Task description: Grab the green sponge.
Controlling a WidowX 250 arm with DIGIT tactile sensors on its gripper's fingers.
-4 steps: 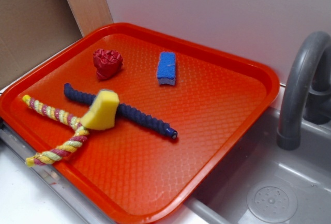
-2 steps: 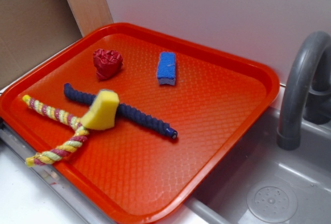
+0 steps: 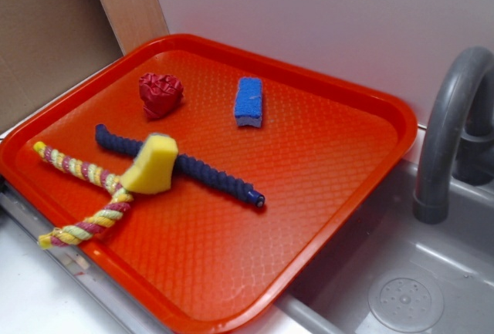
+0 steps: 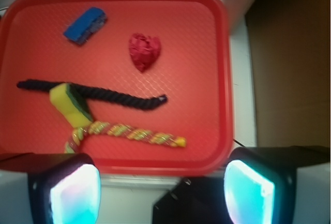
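The green sponge [image 3: 152, 165] lies across a dark blue rope [image 3: 208, 173] and touches a striped rope [image 3: 83, 172]. A red heart [image 3: 160, 93] and blue sponge [image 3: 248, 102] sit apart. The gripper [image 4: 160, 193] is spread wide, empty.

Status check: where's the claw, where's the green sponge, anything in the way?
Claw open, empty, high over the tray's edge. Green sponge untouched, lying across the dark rope, against the striped rope. Ropes crowd the grab.
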